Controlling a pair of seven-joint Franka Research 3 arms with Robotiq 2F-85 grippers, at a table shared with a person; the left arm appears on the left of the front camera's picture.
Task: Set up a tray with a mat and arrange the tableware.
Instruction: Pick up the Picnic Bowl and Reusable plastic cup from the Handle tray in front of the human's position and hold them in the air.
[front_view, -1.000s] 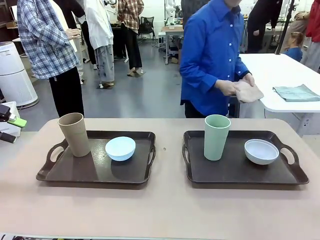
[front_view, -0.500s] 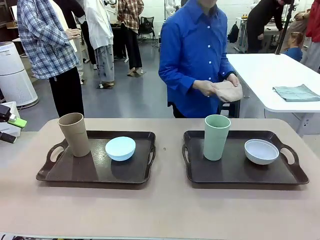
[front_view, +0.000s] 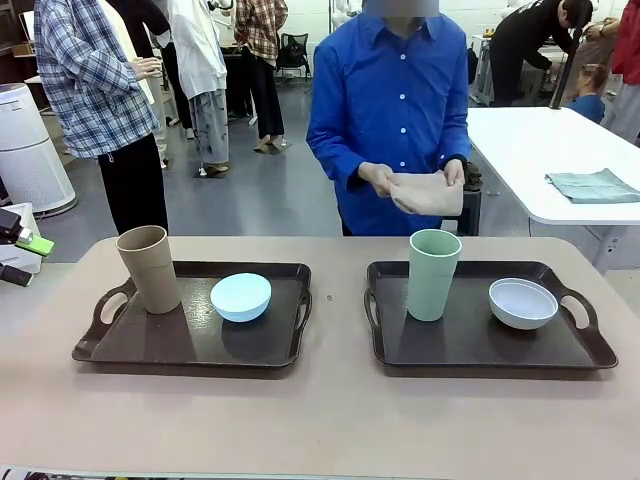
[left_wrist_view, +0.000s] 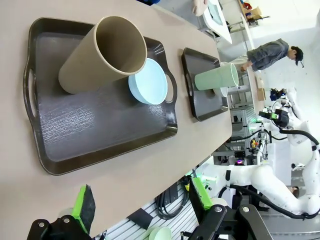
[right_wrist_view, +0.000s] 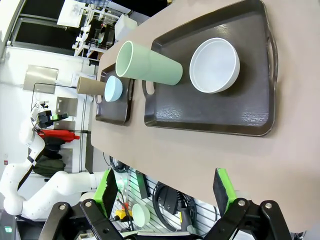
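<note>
Two dark brown trays lie side by side on the table. The left tray (front_view: 180, 340) holds a tan cup (front_view: 148, 268) and a light blue bowl (front_view: 240, 296). On the right tray (front_view: 460, 340) stand a pale green cup (front_view: 433, 273) and a white bowl (front_view: 523, 303). Behind the table a person in a blue shirt holds a beige mat (front_view: 425, 192) in both hands. My left gripper (left_wrist_view: 142, 200) hangs open above the table's near edge, short of the left tray (left_wrist_view: 95, 125) and tan cup (left_wrist_view: 102, 55). My right gripper (right_wrist_view: 165, 190) is open too, short of the right tray (right_wrist_view: 210, 115).
A folded teal cloth (front_view: 595, 185) lies on a white side table at the back right. Other people stand farther back on the left. Bare tabletop (front_view: 320, 420) stretches in front of both trays and between them.
The person has stepped left from the white side table to behind the middle of my table, bringing the beige mat along in both hands. The trays and tableware have not moved.
</note>
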